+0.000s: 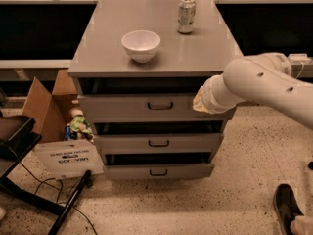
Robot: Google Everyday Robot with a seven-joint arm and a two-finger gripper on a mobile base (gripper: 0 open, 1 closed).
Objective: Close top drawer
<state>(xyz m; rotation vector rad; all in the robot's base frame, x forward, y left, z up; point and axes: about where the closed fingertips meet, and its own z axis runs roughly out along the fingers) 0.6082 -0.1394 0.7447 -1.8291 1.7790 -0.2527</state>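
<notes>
Smooth end effector (201,102) at matt-grey top drawer (122,107)
</notes>
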